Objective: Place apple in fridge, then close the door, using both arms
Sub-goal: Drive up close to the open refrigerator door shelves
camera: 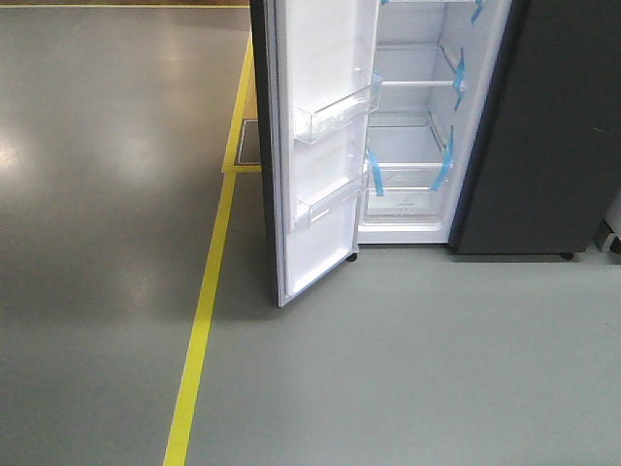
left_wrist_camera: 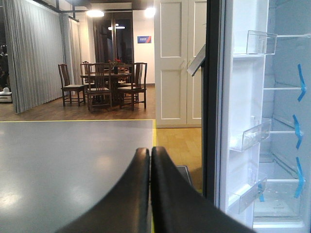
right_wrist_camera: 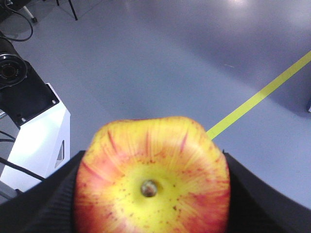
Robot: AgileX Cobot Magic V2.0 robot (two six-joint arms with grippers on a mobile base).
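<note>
We stand on a smooth grey floor crossed by a yellow line. Beyond the line, the left wrist view shows wood flooring, a dining table with dark chairs, a long grey curtain and white panelled doors. The fridge faces us, its door swung wide. Clear bins sit on the door's white lining, and blue tape strips mark the shelves. The left fingers are pressed together with nothing between them, left of the door's dark edge. The right fingers clamp the apple, stem end towards the camera, above the floor, beside a white box.
</note>
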